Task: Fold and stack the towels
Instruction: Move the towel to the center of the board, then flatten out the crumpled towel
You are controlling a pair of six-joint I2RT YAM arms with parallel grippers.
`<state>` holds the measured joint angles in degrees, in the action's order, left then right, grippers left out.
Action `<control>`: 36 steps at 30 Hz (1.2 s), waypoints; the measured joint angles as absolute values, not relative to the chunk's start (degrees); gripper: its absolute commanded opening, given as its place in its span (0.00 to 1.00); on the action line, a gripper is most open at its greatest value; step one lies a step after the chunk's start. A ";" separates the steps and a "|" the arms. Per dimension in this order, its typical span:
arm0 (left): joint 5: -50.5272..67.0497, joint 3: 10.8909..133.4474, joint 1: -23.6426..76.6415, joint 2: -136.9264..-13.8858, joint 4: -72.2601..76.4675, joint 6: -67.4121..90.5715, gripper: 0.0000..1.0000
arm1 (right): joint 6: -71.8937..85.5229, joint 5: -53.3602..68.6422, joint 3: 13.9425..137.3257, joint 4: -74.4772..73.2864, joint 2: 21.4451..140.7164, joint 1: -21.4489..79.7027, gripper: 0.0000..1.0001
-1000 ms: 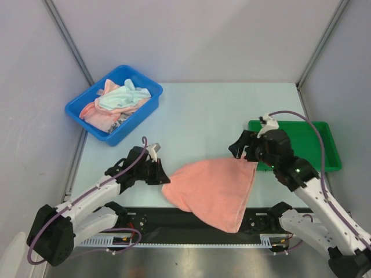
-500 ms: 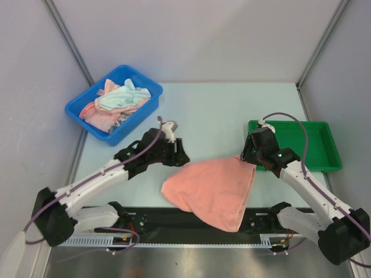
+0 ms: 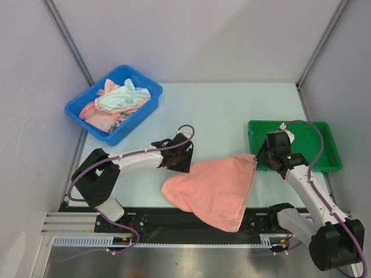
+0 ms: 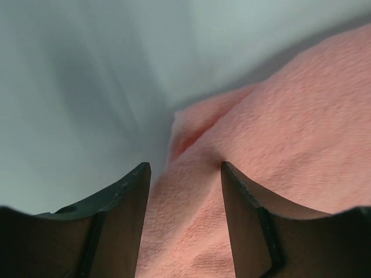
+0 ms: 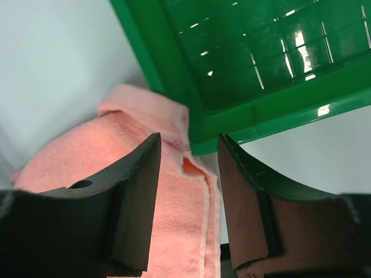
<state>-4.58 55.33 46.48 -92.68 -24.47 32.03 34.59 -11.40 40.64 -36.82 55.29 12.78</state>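
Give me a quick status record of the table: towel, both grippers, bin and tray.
on table: one salmon-pink towel, lying flat in a rough triangle, point toward the arm bases
left gripper: open, astride the towel's far left edge
right gripper: jaws apart, astride the towel's right corner, next to the tray's corner
blue bin: far left, holds a heap of unfolded towels, pink and pale mint
green tray: right side, no towel in it
stack: none yet

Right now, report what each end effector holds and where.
Left end effector: open over the pink towel's left corner, holding nothing. Right end effector: straddles its corner beside the green tray; grip cannot be told.
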 measured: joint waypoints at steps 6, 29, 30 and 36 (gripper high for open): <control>-4.36 52.10 46.48 -92.68 -24.45 32.18 0.41 | 34.94 -9.89 36.12 -32.03 54.98 10.24 0.48; -8.80 55.46 46.50 -81.28 -32.97 33.04 0.05 | 32.47 1.41 33.69 -18.28 56.64 10.63 0.00; -10.28 55.81 46.50 -79.53 -35.11 33.23 0.05 | 32.14 2.59 34.76 -17.19 57.36 12.08 0.00; -14.81 55.24 46.46 -60.27 -46.17 35.14 0.08 | 27.07 3.29 47.94 -10.02 66.83 22.68 0.00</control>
